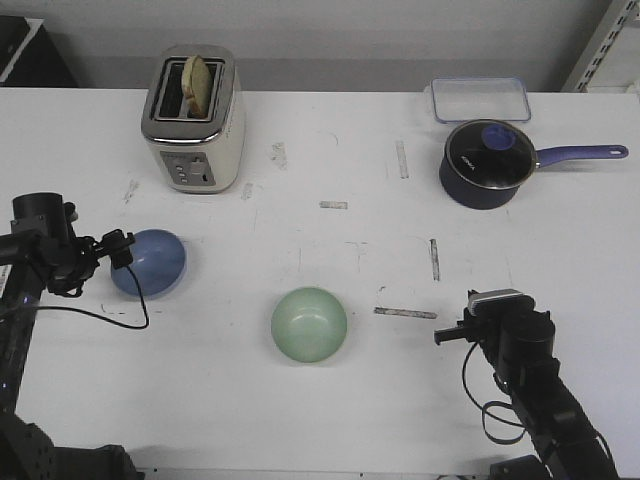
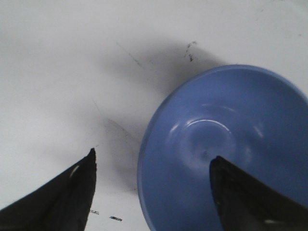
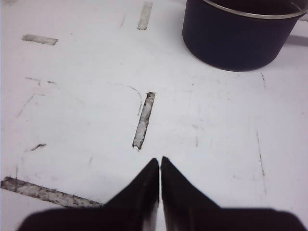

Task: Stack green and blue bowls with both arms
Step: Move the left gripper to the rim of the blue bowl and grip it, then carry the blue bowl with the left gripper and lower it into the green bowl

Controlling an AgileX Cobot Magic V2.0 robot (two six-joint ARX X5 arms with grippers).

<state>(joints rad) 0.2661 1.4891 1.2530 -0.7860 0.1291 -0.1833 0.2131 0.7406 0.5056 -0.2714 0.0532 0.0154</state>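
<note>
No readable brand or lettering shows on anything on the white table, whose scuffed top carries only worn strips of grey tape. At its far edge a cream toaster holds a slice of bread, and to the right a clear lidded box sits just behind a navy saucepan with a glass lid, its handle pointing right. The blue bowl sits at the left of the table, upright, well apart from the green bowl, which rests upright near the centre front with open table between them. The left end effector reaches steeply down from the left edge, its fingers spread wide across the blue bowl's rim, one finger inside the bowl and the other outside over the table; whether either touches the rim cannot be told. The right end effector hangs low over bare table at the front right, aimed toward the saucepan, its tips pressed together on nothing, well apart from the green bowl.
</note>
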